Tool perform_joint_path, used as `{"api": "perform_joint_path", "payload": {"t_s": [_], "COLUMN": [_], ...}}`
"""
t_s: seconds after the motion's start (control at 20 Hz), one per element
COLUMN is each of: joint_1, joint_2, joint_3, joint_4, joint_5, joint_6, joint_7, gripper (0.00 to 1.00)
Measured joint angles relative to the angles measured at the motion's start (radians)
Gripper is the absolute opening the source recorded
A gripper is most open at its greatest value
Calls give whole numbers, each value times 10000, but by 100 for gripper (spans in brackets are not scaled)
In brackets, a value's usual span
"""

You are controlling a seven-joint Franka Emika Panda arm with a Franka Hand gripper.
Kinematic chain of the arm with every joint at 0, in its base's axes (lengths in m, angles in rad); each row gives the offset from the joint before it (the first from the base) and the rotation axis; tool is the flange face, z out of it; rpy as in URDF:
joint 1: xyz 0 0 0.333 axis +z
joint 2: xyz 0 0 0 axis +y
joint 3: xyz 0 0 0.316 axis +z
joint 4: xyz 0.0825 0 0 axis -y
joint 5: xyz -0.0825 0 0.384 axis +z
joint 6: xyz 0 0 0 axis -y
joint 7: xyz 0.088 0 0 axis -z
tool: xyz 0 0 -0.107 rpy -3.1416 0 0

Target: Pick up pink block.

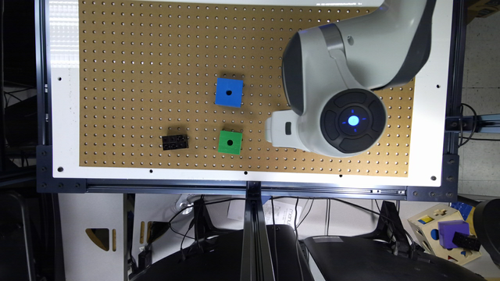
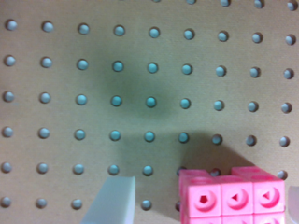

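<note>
Your wrist view puts the pink block (image 2: 236, 198) on the pegboard (image 2: 140, 84), sitting between the two fingertips (image 2: 114, 200) of the gripper (image 2: 201, 205). The jaws stand wide apart, one pale fingertip off each end of the block, not closed on it. In the exterior view, the arm hangs above the board beside the green cube (image 1: 230, 142), blue cube (image 1: 229, 92) and black brick (image 1: 175, 142).

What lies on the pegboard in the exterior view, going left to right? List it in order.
Black studded brick → green cube, with the blue cube farther up the picture at nearly the same spot across → the arm's white gripper.
</note>
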Motion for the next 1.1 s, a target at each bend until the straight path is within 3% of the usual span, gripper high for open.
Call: {"api": "perform_joint_path", "payload": {"t_s": [0.55, 0.9, 1.1], "joint_1": [2, 190, 224], "joint_2": [695, 1130, 1304], "joint_3": [-8, -8, -18], "joint_4": [246, 981, 1141], "joint_5": [-10, -10, -11], "joint_6": [347, 305, 303], "joint_7": [2, 116, 128], "gripper": [100, 100, 100]}}
